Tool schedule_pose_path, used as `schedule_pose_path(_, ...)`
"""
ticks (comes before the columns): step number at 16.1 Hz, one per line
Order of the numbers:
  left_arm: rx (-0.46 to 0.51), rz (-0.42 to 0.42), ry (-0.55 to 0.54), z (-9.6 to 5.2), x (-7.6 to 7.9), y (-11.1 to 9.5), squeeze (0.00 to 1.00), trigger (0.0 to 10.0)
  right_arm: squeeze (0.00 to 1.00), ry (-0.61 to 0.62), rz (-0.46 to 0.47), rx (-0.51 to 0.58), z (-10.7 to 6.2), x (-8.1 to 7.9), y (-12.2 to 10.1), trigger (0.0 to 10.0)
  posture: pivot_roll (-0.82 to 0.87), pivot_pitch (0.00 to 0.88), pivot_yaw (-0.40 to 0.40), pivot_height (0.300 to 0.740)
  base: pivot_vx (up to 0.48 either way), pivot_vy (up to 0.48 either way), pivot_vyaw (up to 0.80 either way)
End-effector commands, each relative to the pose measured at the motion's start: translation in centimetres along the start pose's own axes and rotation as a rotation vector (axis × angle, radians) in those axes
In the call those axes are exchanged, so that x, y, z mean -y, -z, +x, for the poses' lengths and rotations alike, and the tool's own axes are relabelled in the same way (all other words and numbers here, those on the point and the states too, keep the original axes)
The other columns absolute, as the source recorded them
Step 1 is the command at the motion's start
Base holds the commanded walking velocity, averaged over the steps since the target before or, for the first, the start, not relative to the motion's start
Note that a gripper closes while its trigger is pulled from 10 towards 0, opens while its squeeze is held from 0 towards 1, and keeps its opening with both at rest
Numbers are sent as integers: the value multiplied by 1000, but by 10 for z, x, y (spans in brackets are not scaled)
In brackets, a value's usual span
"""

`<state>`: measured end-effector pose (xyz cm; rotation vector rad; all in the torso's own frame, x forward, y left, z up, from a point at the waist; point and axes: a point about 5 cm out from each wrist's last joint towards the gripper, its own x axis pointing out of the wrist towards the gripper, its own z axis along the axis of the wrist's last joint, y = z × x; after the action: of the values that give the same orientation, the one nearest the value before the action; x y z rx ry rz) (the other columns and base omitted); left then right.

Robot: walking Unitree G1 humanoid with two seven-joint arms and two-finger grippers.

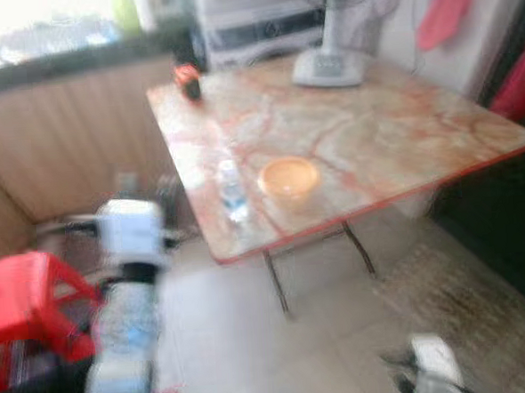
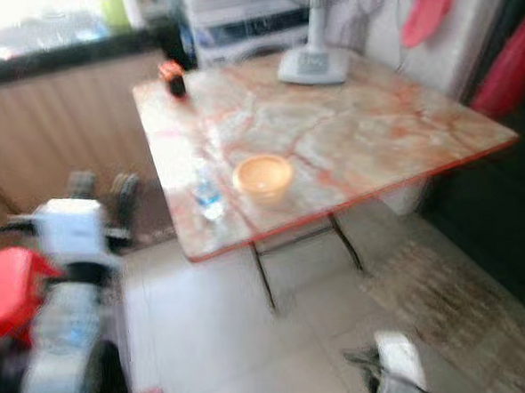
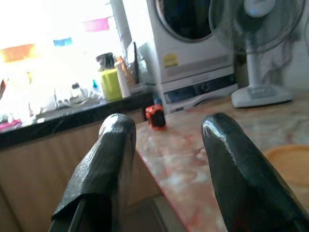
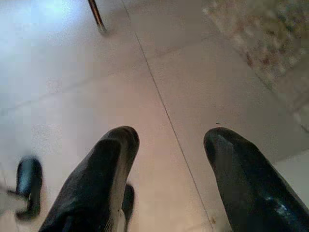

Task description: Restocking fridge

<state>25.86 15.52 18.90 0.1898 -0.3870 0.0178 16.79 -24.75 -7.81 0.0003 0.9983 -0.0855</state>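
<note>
The left gripper (image 3: pixel 166 159) hangs spread wide and empty, facing the marble table (image 1: pixel 375 145), with an orange bowl (image 3: pixel 289 164) off to the right of its fingers and a fan (image 3: pixel 260 48) and washing machine (image 3: pixel 193 43) farther off. The right gripper (image 4: pixel 169 179), equally wide and empty, points down at tiled floor (image 4: pixel 193 77) beside a table leg (image 4: pixel 96 17). The water bottle (image 1: pixel 233 191) stands near the table's front edge, beside the bowl, to the right of the left gripper.

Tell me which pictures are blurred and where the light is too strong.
Both eye views are motion-blurred: the water bottle, the orange bowl and the table edges are smeared. The left wrist view is sharper, but the window is washed out white behind the left gripper. The right wrist view is soft, with pale glare on the floor beyond the right gripper.
</note>
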Motion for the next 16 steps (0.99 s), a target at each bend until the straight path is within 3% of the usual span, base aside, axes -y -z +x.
schedule_pose_path(1, 3, 12, -20, 1, -8, -1, 0, 10000, 0, -62, -43, 30, 4, -12, -15, 10000, 47, 22, -12, 740, 277, 0, 0)
schedule_pose_path(2, 4, 11, -17, 1, -8, -2, 0, 10000, 0, -96, -77, 16, 4, -14, -16, 10000, 45, 24, -12, 740, 277, 0, 0)
schedule_pose_path(6, 7, 11, -15, 2, -8, -4, 0, 10000, 0, -81, 7, 40, 4, -14, -15, 10000, 56, 35, -9, 740, 277, 0, 0)
schedule_pose_path(10, 7, 16, -16, 3, -10, -5, 0, 10000, 0, -90, -35, 44, 4, -14, -16, 10000, 53, 44, -5, 740, 277, 0, 0)
schedule_pose_path(14, 8, 16, -18, 4, -11, -5, 0, 10000, 0, -105, -61, 42, 4, -14, -17, 10000, 51, 47, -6, 740, 280, 0, 706)
schedule_pose_path(16, 7, 15, -18, 5, -10, -5, 0, 10000, 0, -110, -30, 42, 4, -15, -17, 10000, 51, 48, -8, 740, 277, 0, 0)
